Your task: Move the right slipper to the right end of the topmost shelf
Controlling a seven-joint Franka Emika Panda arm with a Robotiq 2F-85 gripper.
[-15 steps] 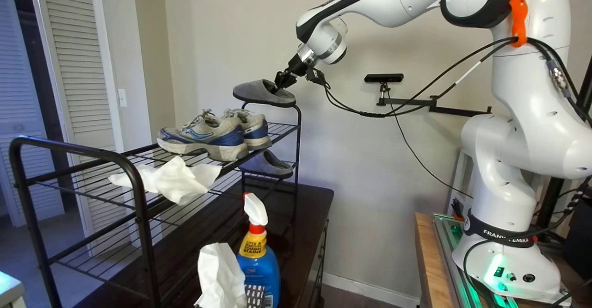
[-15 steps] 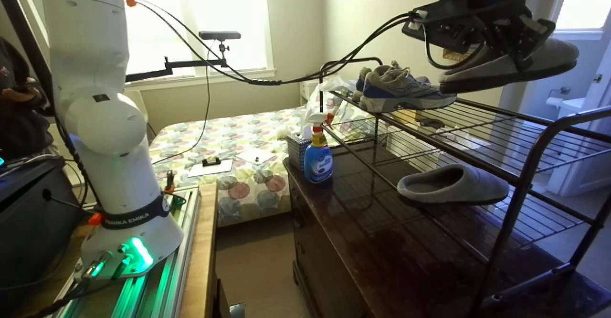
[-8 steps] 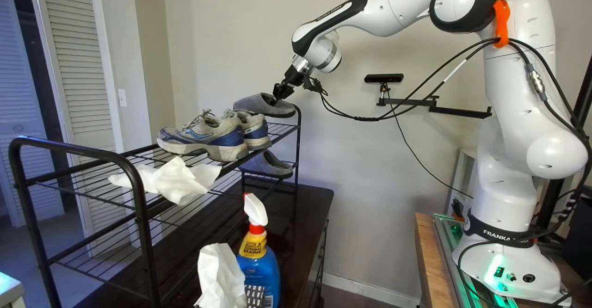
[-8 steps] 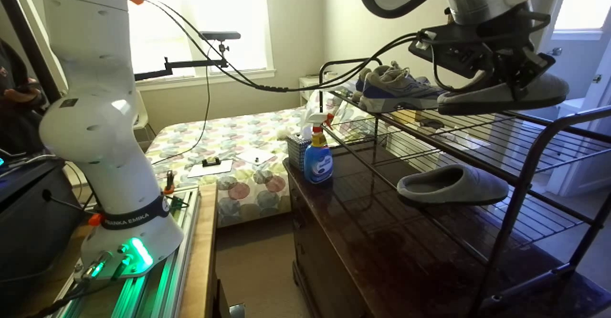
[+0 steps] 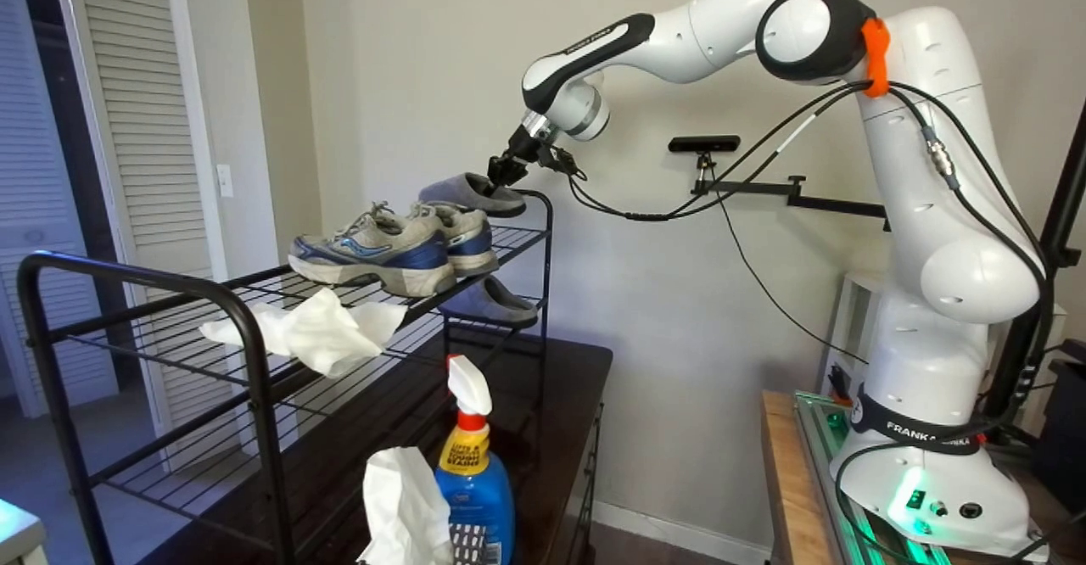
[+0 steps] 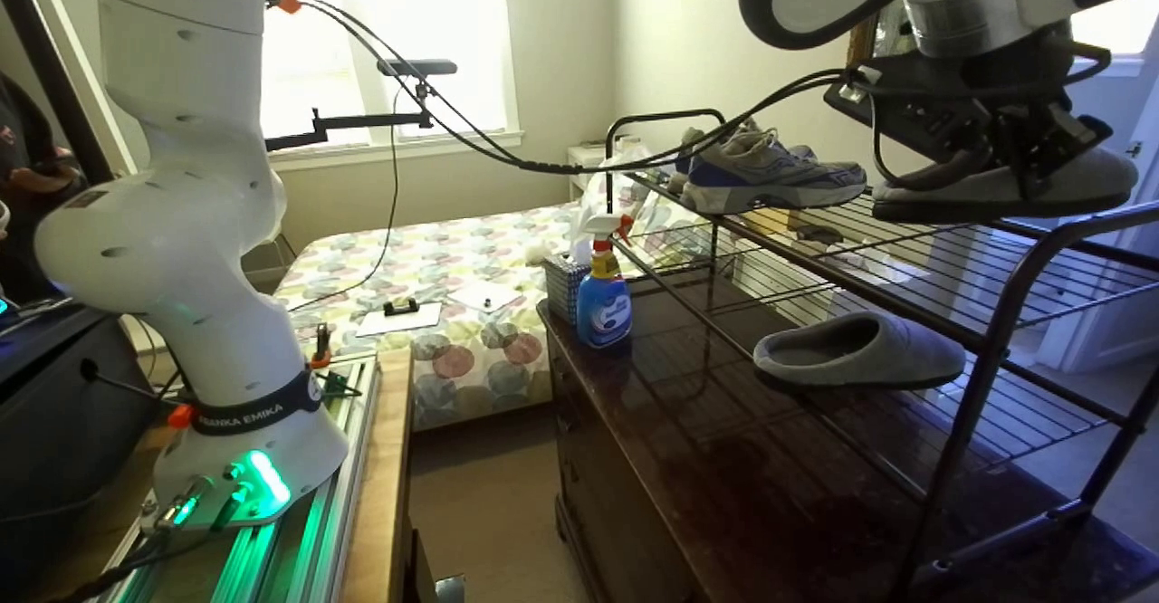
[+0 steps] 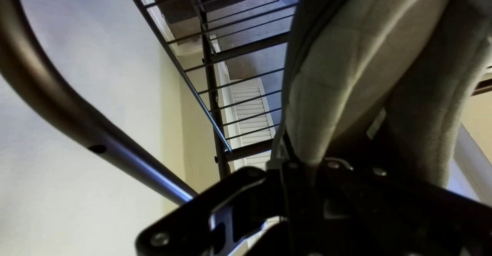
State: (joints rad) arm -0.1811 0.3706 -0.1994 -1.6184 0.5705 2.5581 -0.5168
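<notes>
Wrist view, and the hand (image 7: 307, 162) is nearly closed, clamped on the side wall of the right slipper (image 7: 326, 75), at the edge of its mouth! That pinch probably leaves the sole free to land flat. In both exterior views the slipper is held over the topmost shelf (image 6: 851, 279), near the end rail (image 6: 1029, 268); whether it touches a wire, I can't tell. The sneakers (image 5: 386, 251) stand farther along, so the slot between them and that rail looks like the target. Here's the count: two slippers, one in the hand, its mate (image 6: 892, 354) on the lower tier (image 6: 1059, 395); two sneakers up top; one rack (image 5: 269, 429), standing on one desk (image 6: 724, 476); one spray bottle (image 6: 605, 309), with one tissue box (image 6: 563, 286) just beside it.
</notes>
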